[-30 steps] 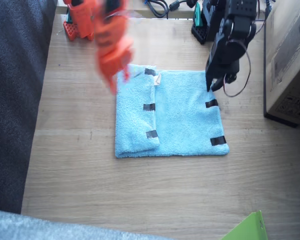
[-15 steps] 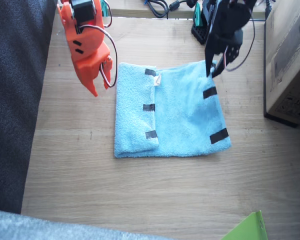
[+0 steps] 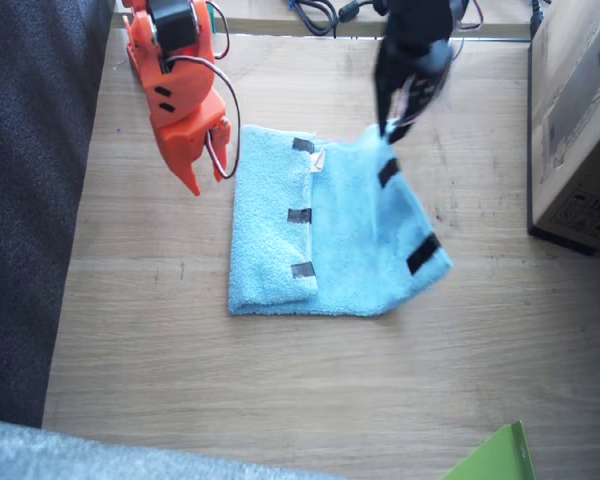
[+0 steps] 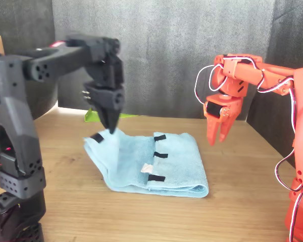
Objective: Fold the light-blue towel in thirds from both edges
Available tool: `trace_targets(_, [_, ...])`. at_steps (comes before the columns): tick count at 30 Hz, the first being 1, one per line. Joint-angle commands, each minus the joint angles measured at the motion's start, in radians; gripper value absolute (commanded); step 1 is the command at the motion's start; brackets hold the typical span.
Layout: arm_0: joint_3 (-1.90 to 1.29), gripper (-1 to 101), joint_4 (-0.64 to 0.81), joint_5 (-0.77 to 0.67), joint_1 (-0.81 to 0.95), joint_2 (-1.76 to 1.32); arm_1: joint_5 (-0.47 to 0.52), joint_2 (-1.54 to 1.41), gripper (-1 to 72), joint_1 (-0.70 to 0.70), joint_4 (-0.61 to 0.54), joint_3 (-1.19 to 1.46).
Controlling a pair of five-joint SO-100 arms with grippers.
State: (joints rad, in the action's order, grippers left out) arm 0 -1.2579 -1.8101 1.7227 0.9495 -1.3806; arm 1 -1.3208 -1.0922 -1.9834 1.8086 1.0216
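Terry cloth hangs from our left gripper (image 3: 387, 133), pinched shut on the far corner of the light-blue towel (image 3: 350, 235), which lies mid-table. That unfolded edge (image 3: 408, 215) is raised and tilted. The other edge (image 3: 300, 214) already lies folded in, along the towel's middle. The flap must travel toward it, across the towel's long axis. Our right gripper (image 3: 203, 178) hovers beside the fold with its jaws slightly apart, pinching nothing.
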Motion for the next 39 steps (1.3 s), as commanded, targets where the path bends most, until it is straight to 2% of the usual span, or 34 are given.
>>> trace_targets(1, [0.1,0,-0.025,0.003,-0.052,0.051,-0.017,-0.071,18.4,-0.011,-0.006,0.018])
trace_targets(15, [0.494,0,-0.149,0.015,-0.21,0.376,-0.018,-0.095,18.6,-0.006,-0.028,0.081])
trace_targets(19, [0.712,1,-0.23,0.006,-0.23,0.528,-0.021,-0.109,18.6,-0.006,-0.041,0.114])
trace_targets(21, [0.775,15,-0.253,0.014,-0.241,0.583,-0.021,-0.117,18.7,-0.006,-0.041,0.126])
trace_targets(24, [0.808,22,-0.253,-0.002,-0.261,0.634,-0.021,-0.129,18.7,-0.005,-0.041,0.14])
trace_targets(27, [0.759,28,-0.255,0.044,-0.298,0.643,-0.021,-0.13,18.7,-0.005,-0.043,0.143])
trace_targets(31, [0.732,29,-0.256,0.1,-0.334,0.615,-0.025,-0.126,18.8,-0.012,-0.049,0.143])
trace_targets(36, [0.732,26,-0.256,0.146,-0.325,0.488,-0.028,-0.133,18.0,-0.002,-0.054,0.155])
trace_targets(38, [0.735,13,-0.256,0.153,-0.265,0.41,-0.025,-0.152,15.3,0.026,-0.066,0.172])
trace_targets(39, [0.753,1,-0.255,0.127,-0.215,0.376,-0.026,-0.167,9.2,0.043,-0.077,0.184])
